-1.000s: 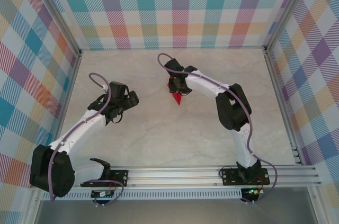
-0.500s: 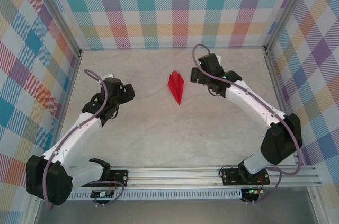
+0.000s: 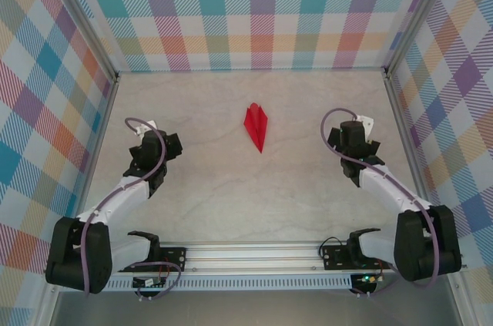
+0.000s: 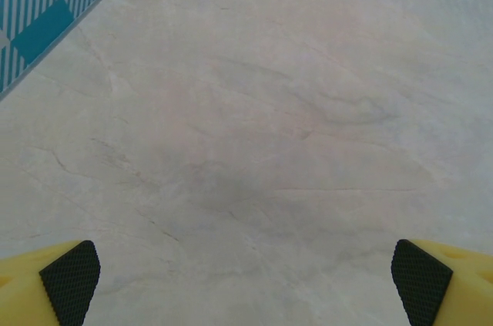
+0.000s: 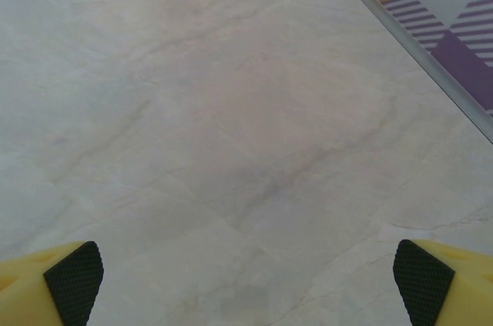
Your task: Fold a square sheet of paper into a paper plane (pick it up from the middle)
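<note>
The paper plane lies just beyond the table's middle, nose toward the near edge, about midway between the left claw and right claw, both wide open and empty.

The red paper plane lies flat mid-table, nose toward the near edge.

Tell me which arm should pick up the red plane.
Right, narrowly. The left claw and right claw both stand open and empty, either side of the paper plane; the right sits slightly nearer it in the top view.
</note>
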